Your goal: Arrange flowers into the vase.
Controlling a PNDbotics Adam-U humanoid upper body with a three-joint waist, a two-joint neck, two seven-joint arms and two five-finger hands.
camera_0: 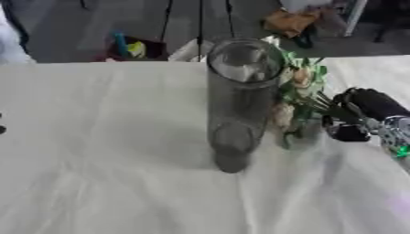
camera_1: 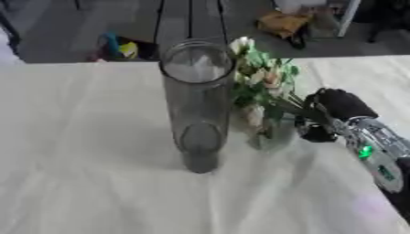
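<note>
Here the right arm comes in from the right side, and the right hand is curled around the stems of the flowers. The blooms point up and away to the left of the hand, just beside the rim of the tall glass vase, standing upright on the white cloth.

We see a tall clear smoky-grey glass cylinder vase on a plain white cloth-covered table. Just beyond the fingers of the black right hand: a cream and peach flower bunch with green leaves.
</note>
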